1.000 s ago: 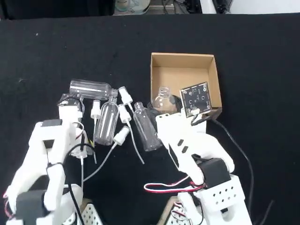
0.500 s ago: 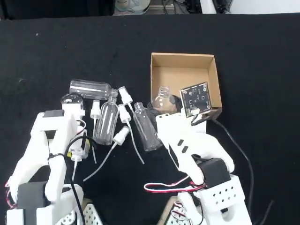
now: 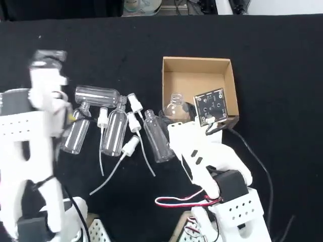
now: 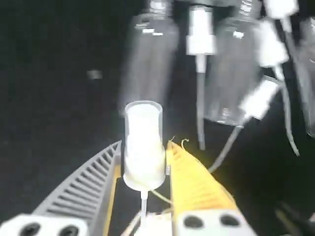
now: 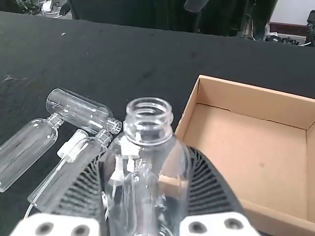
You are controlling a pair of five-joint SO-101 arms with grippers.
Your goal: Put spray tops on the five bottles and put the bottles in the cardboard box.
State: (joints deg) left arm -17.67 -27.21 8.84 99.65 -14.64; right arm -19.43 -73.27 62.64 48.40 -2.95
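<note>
My left gripper [image 4: 142, 147] is shut on a white spray top [image 4: 143, 140] with a clear cap, held above the table near the lying bottles [image 4: 147, 54]. In the high view the left arm [image 3: 35, 116] stands raised at the left. My right gripper [image 5: 147, 196] is shut on an upright clear bottle [image 5: 147, 147] with an open neck, beside the near left corner of the cardboard box [image 5: 256, 132]. This bottle [image 3: 176, 105] also shows at the box [image 3: 194, 83] from above. Three bottles [image 3: 114, 131] and a fourth [image 3: 157, 137] lie on the cloth with loose spray tops [image 3: 132, 122] between them.
The black table cloth [image 3: 267, 101] stretches wide to the right of the box and behind it. A red and white cable [image 3: 174, 200] loops at the right arm's base. Thin dip tubes [image 3: 146, 159] trail from the loose tops towards the front.
The left arm has lifted and swung back to the far left with the spray top, uncovering a bottle that lies below it. The right arm has not moved.
</note>
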